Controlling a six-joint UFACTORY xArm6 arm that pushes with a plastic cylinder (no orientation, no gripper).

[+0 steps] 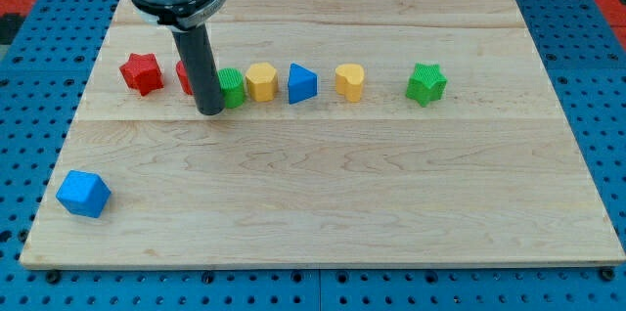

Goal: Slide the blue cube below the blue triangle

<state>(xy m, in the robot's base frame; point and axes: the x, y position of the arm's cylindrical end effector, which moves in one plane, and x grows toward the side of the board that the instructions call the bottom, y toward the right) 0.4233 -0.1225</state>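
The blue cube (83, 194) lies near the board's bottom left corner. The blue triangle (302, 84) sits in a row of blocks across the upper middle of the board. My tip (210, 111) rests on the board in that row, just left of a green block (232, 87) and in front of a partly hidden red block (184, 76). The tip is far from the blue cube, up and to its right, and well left of the blue triangle.
The row also holds a red star (142, 72) at the left, a yellow block (261, 82), a yellow heart (350, 81) and a green star (426, 83) at the right. The wooden board (391, 203) lies on a blue pegboard table (606, 106).
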